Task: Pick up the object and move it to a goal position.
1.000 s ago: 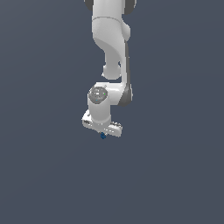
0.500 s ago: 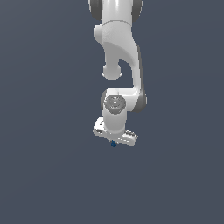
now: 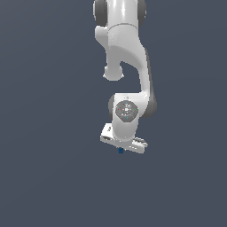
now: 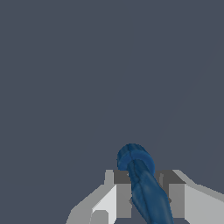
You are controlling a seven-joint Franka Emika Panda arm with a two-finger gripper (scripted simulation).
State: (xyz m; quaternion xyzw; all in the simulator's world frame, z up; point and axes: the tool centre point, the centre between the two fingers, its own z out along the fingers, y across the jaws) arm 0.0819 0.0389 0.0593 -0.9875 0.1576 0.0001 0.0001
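The object (image 3: 120, 150) is a tiny dark blue blob that peeks out just under the white gripper (image 3: 121, 148) in the exterior view. In the wrist view the object (image 4: 142, 183) is a dark blue piece with a rounded end, clamped between the two grey fingers (image 4: 124, 192). The gripper (image 4: 144, 194) is shut on it. The white arm (image 3: 126, 57) comes down from the top of the exterior view, and its hand hides most of the object there.
A plain dark grey surface (image 3: 48, 133) fills both views. No other object, container or edge shows.
The arm has swung toward the exterior view's right and a little lower, carrying the blue object along in the shut gripper.
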